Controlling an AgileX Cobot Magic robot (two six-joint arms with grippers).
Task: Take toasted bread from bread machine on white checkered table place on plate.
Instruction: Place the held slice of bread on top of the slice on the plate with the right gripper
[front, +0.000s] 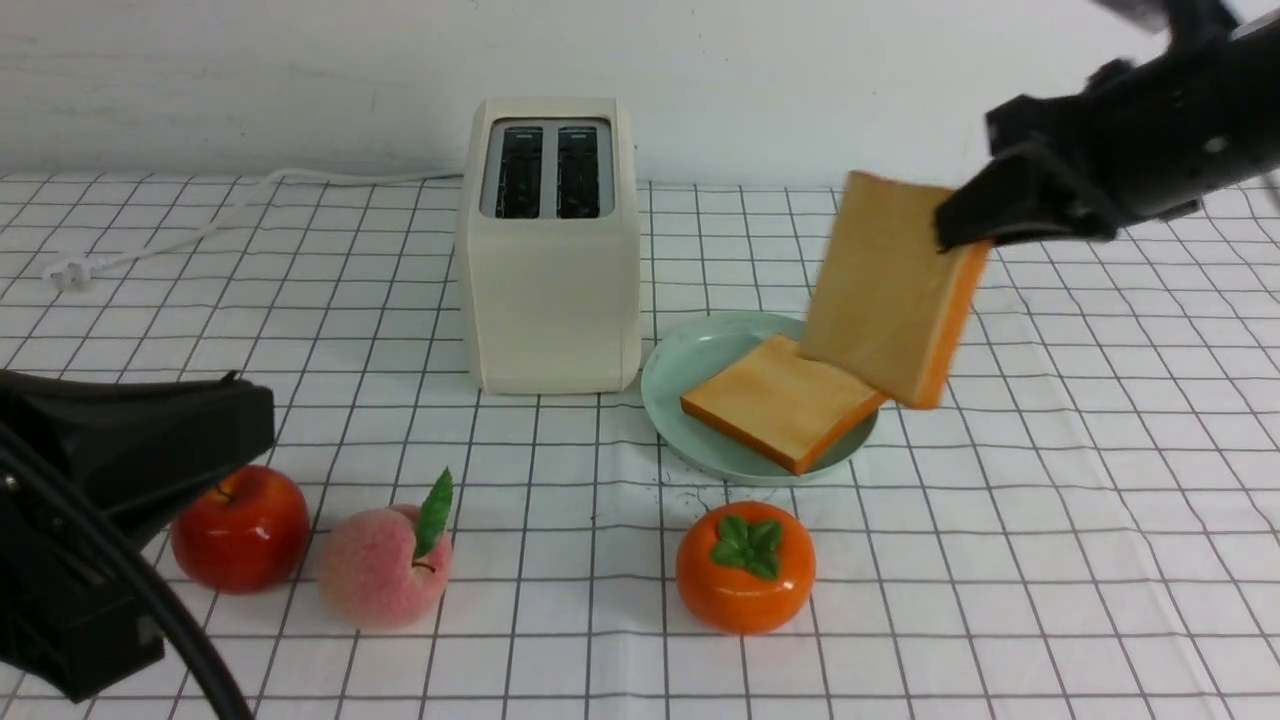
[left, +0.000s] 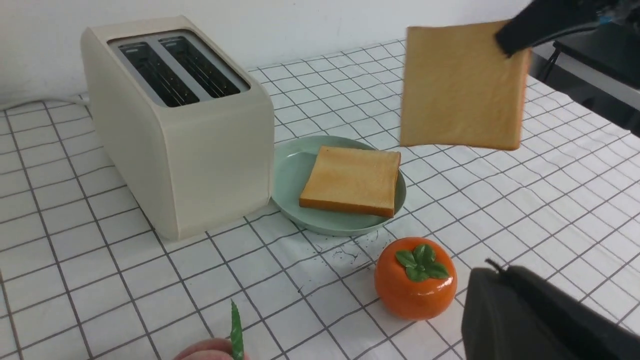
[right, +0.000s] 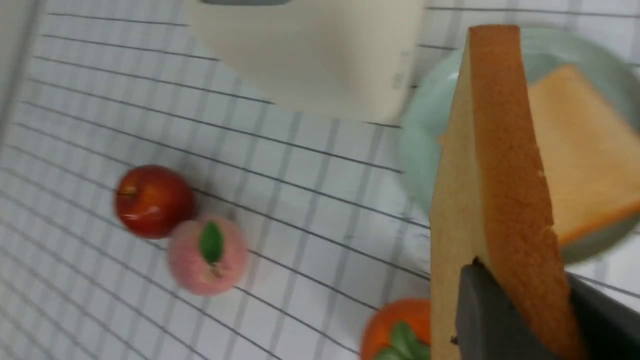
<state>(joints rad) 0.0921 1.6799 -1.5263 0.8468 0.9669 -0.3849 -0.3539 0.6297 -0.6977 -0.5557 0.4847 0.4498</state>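
The cream bread machine stands on the white checkered table, and both of its slots are empty. Next to it on its right is the mint-green plate with one toasted bread slice lying flat on it. My right gripper is shut on the upper corner of the second slice. That slice hangs tilted in the air above the plate's right rim. In the right wrist view the jaws pinch the slice across its crust. My left gripper is shut and empty, raised at the front left.
A red apple, a pink peach and an orange persimmon sit along the front of the table. The persimmon is just in front of the plate. The white power cord runs left behind the toaster. A wall closes the back.
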